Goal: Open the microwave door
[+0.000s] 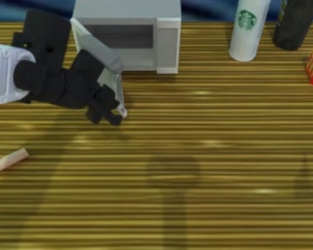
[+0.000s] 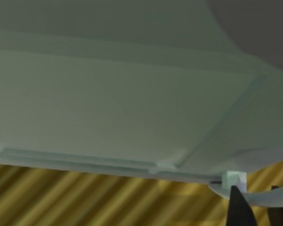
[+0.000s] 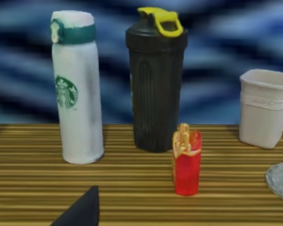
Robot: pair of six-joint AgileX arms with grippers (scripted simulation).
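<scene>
An AgileX left arm reaches in from the left side of the striped wooden tabletop [image 1: 208, 172], its left gripper [image 1: 110, 112] at the free edge of the microwave door [image 1: 96, 52], which stands swung out from the front of the microwave [image 1: 146, 21] at the back of the tabletop, left of centre. The door is hinged at the oven's left side and angles out toward the near-right, leaving the dark cavity exposed. The control strip [image 1: 167, 49] runs down the right of the front face.

The dark jaws close narrowly around a small white handle tab [image 2: 234, 179] at the door's outer corner; in the left wrist view the door's pale inner face fills most of the frame, with one dark finger [image 2: 238, 209] rising just under the tab and a second at the frame's edge beside it. The jaws appear pinched on the tab, only a slim gap between them.

The right gripper is out of the top view; only a dark corner of it [image 3: 82, 212] shows in the right wrist view, so the state of its jaws cannot be told. That view faces a white green-logo bottle [image 3: 77, 94], a black shaker with a yellow lid [image 3: 157, 84], a red fries carton [image 3: 187, 162] and a white cup [image 3: 264, 108], all standing upright at the tabletop's right rear. A pale stick [image 1: 8, 160] lies near the left edge.
</scene>
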